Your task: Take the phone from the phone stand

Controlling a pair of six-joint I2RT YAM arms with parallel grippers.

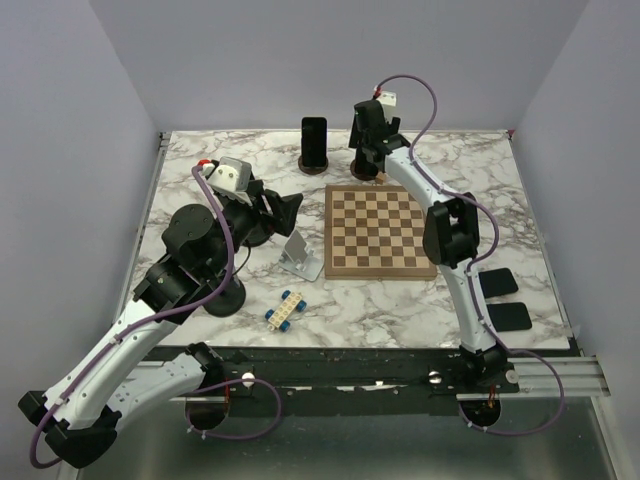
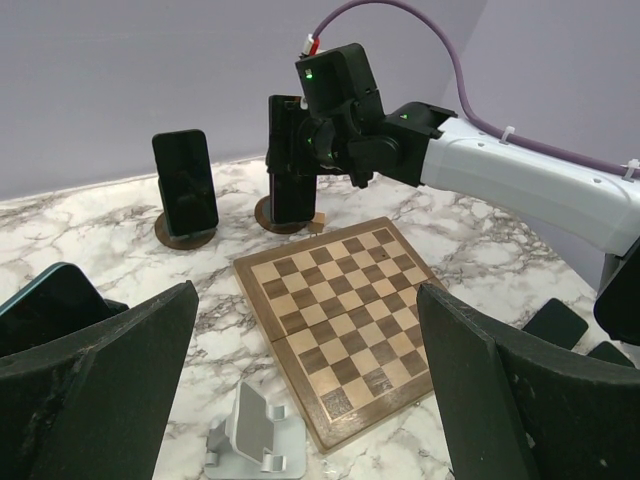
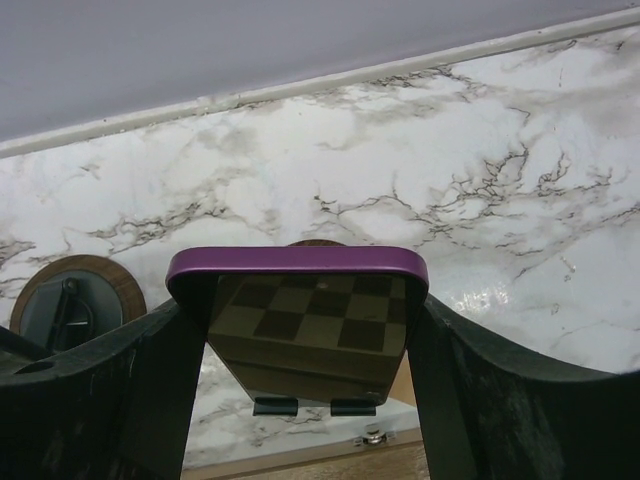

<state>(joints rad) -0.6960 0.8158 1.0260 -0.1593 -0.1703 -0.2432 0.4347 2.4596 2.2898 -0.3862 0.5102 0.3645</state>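
The right fingers [image 3: 100, 400] straddle the purple-edged phone [image 3: 305, 330], apparently gripping both edges; it stands between them on its phone stand [image 2: 268, 215]. The left fingers [image 2: 110, 380] gape empty.

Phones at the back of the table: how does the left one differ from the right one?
The left phone stands untouched; the right phone sits between the fingers of the right gripper. The left phone looks all black; the right phone has a purple rim. Both stand upright on round wooden stands.
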